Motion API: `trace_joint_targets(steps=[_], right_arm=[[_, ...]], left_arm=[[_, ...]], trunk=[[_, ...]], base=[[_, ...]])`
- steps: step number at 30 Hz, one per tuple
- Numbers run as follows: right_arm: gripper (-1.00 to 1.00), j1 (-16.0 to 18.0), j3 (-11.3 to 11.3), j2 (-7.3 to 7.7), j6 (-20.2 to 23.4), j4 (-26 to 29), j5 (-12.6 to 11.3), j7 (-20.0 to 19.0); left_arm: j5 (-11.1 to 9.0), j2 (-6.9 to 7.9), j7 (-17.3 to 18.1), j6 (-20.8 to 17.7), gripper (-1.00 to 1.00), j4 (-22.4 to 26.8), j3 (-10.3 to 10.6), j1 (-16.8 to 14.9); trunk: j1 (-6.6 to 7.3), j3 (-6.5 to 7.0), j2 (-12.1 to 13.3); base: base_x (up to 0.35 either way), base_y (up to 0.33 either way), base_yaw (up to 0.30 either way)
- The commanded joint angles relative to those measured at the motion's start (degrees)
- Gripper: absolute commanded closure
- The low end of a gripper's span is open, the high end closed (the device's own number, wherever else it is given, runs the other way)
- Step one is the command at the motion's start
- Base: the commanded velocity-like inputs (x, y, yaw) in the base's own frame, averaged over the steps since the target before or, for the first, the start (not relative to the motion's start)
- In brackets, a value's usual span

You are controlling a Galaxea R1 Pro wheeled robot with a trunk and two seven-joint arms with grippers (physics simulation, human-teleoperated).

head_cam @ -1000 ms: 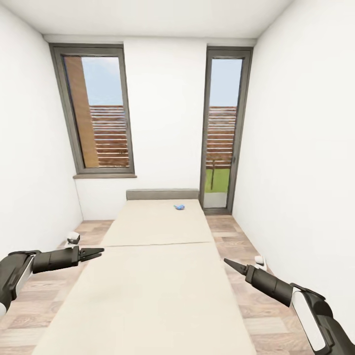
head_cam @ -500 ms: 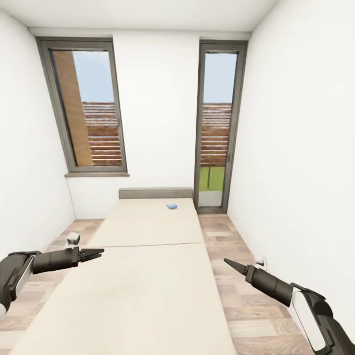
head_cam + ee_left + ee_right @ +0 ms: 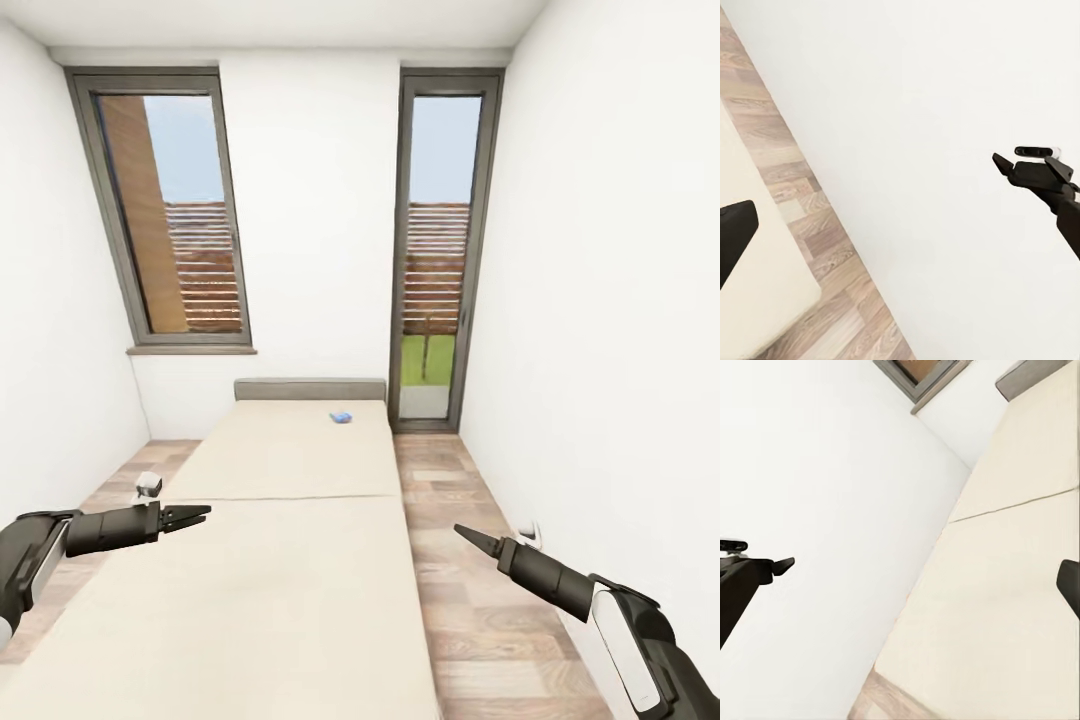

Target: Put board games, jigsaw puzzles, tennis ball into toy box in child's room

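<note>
the left claw (image 3: 198, 515) hangs over the left edge of the bed (image 3: 280, 520), its two fingers standing wide apart and nothing in the grip; it looks open, carried low and forward, which suits a robot on the move and not one reaching. beside it sits one small white and grey object (image 3: 148, 485), the arm's own wrist camera.

the bed runs away from the camera down the middle of the room, one mattress with a seam across it and a grey headboard (image 3: 310, 389) against the far wall. near the far right corner of the bed, just short of the headboard, lies one small blue thing (image 3: 341, 416); i take it for the smaller blue board game, though at this range it is only a blur of colour. that is one game seen of the two said to be on the bed, and the rest of the mattress i can see is bare.

behind stand one window (image 3: 165, 210) and one tall glazed door (image 3: 440, 245). the right claw (image 3: 468, 535) is held out over the floor strip between the bed's right edge and the wall, tapering to a single point, but that is its edge-on view: it is open and empty. both arms are parked clear of the mattress, probably to keep the approach to the far corner free.
</note>
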State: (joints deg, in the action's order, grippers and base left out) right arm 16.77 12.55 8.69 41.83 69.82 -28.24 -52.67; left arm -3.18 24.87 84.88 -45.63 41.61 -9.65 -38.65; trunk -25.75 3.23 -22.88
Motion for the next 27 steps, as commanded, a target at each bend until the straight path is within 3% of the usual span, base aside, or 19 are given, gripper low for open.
trace_joint_targets(steps=[1, 8, 27], right_arm=[[-1.0, 0.0, 0.0, 0.01, 0.3, 0.0, -0.2, -0.1], [-1.0, 0.0, -0.1, -0.02, 0.3, 0.0, -0.2, 0.0], [-1.0, 0.0, -0.2, -0.08, 0.2, 0.1, -0.1, 0.0]], left_arm=[[0.0, 0.0, 0.2, -0.6, -1.0, 0.0, 0.0, 0.0], [0.0, 0.0, 0.2, -0.6, -1.0, 0.0, 0.0, 0.0], [0.0, -0.07, 0.1, -0.6, -1.0, 0.0, 0.0, 0.1]], trunk=[[-0.03, -0.03, 0.0], [-0.03, -0.04, 0.0], [-0.03, -0.04, 0.0]], base=[[0.106, -0.273, 0.019], [0.038, -0.099, 0.16], [0.002, -0.045, 0.284]])
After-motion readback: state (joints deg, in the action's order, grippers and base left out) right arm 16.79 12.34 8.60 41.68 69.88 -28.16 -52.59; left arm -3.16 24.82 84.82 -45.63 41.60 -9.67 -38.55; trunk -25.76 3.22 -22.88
